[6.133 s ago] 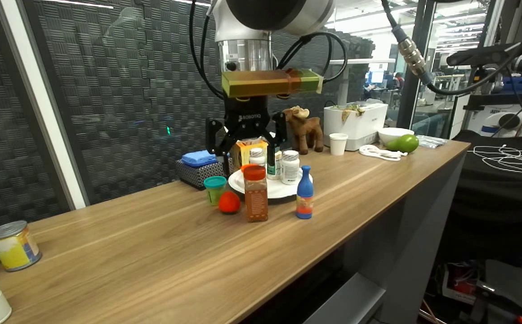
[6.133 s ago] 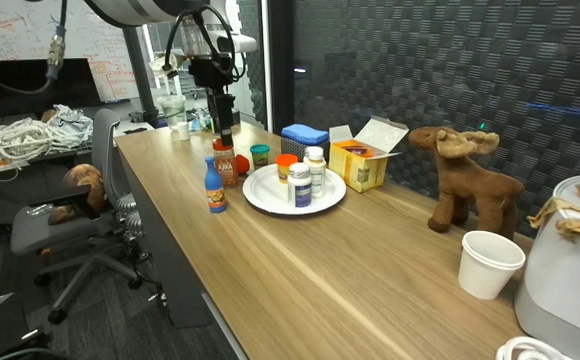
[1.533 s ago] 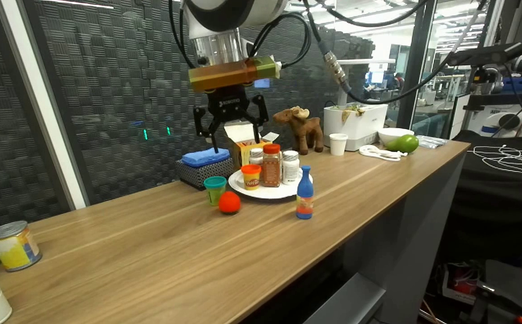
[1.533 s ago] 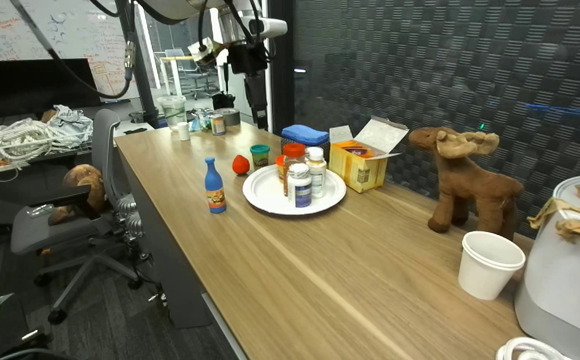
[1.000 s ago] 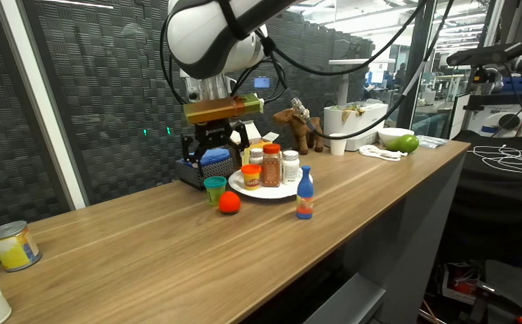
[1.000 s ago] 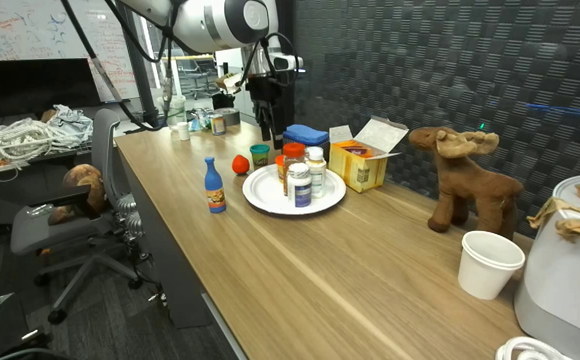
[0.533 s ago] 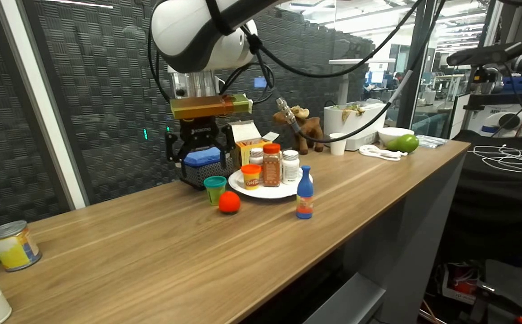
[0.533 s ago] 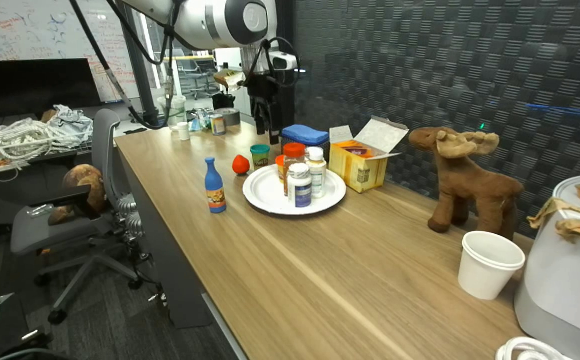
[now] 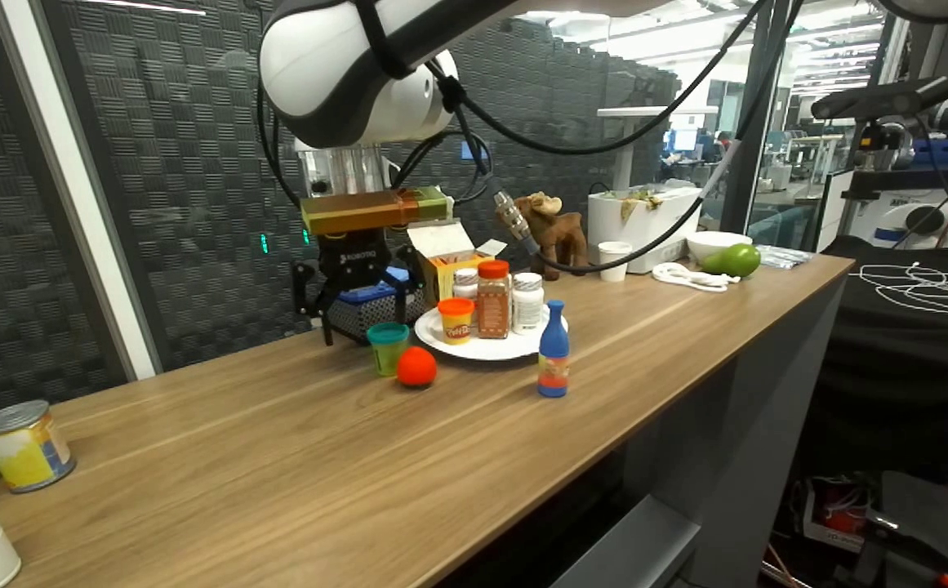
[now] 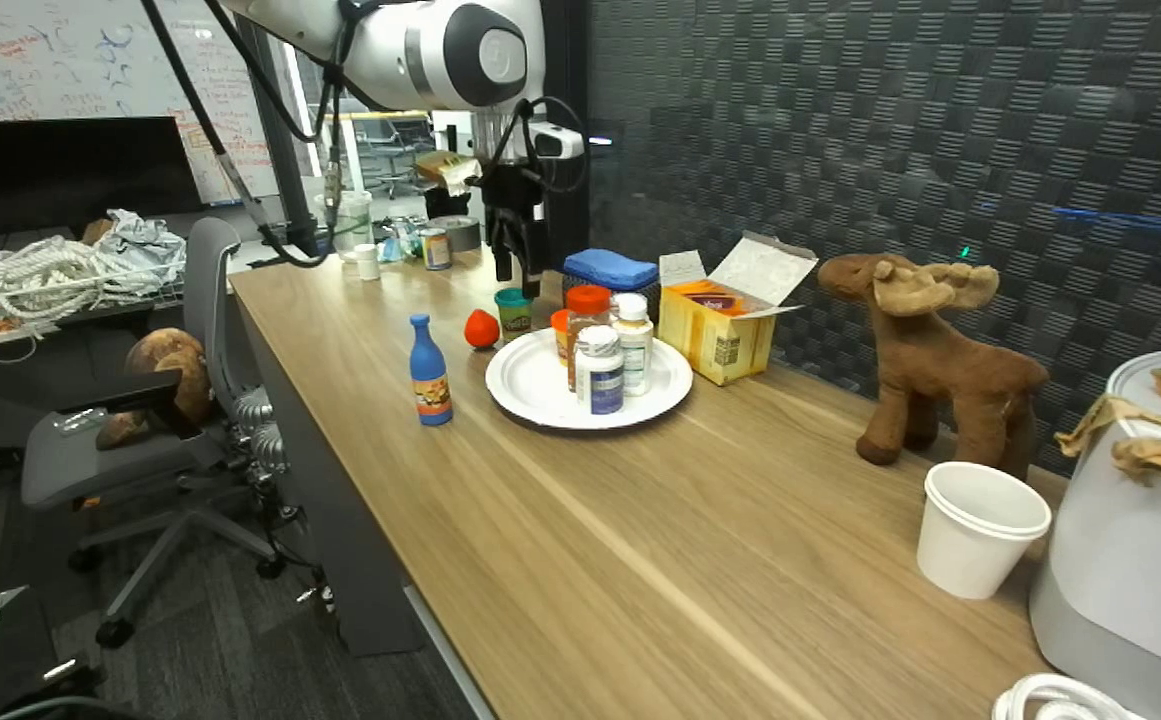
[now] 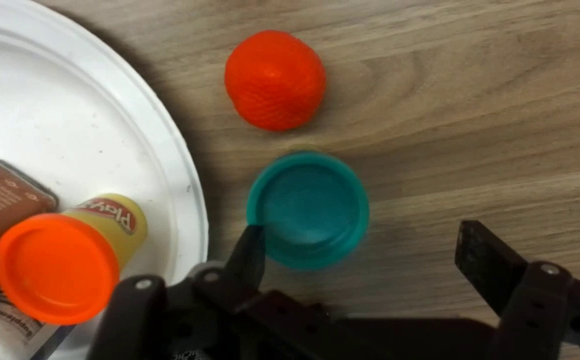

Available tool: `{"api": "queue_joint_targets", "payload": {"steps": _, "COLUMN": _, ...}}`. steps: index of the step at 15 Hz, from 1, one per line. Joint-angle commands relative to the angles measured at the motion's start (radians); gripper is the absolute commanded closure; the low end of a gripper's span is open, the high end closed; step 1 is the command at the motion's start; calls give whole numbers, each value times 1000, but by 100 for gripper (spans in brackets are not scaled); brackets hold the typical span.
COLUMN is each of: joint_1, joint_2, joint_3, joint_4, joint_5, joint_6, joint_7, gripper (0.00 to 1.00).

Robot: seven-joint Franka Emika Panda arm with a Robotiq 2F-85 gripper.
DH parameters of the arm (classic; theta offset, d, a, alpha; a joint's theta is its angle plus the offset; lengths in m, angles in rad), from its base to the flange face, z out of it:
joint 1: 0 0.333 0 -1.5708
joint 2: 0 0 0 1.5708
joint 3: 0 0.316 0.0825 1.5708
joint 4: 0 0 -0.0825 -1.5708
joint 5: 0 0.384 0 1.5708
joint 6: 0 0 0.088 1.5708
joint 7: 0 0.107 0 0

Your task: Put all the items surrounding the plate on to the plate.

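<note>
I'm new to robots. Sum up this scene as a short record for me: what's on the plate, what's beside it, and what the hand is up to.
On the plate: orange-lidded tub, red-capped jar, two white bottles
Beside the plate: teal-lidded tub, red round item, blue bottle
Hand: open, holding nothing, close to the teal-lidded tub
Touching the tub: cannot tell
Likely next: grasping that tub
Job status: unfinished; three items not yet on the plate
Also nearby: open yellow box, brown stuffed animal
</note>
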Motion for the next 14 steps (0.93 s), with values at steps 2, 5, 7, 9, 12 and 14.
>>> {"api": "queue_joint_targets", "payload": {"steps": 2, "joint_1": 20, "joint_2": 5, "joint_3": -15, "joint_4": 43, "joint_5": 5, "joint_6": -3, "joint_7": -11, "gripper": 0}}
{"api": "queue_joint_targets", "payload": {"steps": 5, "joint_1": 30, "joint_2": -11, "joint_3": -26, "joint_4": 45, "joint_5": -12, "joint_6": 12, "joint_7": -3, "gripper": 0}}
{"api": "queue_joint_targets", "payload": {"steps": 7, "joint_1": 40, "joint_2": -20, "joint_3": -36, "joint_4": 44, "joint_5": -30, "joint_6": 14, "joint_7": 5, "gripper": 0}}
{"api": "queue_joint_targets", "payload": {"steps": 9, "joint_1": 43, "joint_2": -28, "joint_3": -39, "joint_4": 36, "joint_5": -34, "joint_6": 16, "joint_7": 7, "gripper": 0}}
{"api": "queue_joint_targets", "payload": {"steps": 12, "joint_1": 47, "joint_2": -27, "joint_3": -41, "joint_4": 30, "joint_5": -32, "joint_6": 9, "joint_7": 6, "gripper": 0}}
{"api": "queue_joint_targets", "payload": {"steps": 14, "joint_1": 49, "joint_2": -27, "joint_3": -43, "joint_4": 26, "joint_5": -34, "joint_6": 6, "joint_7": 8, "gripper": 0}}
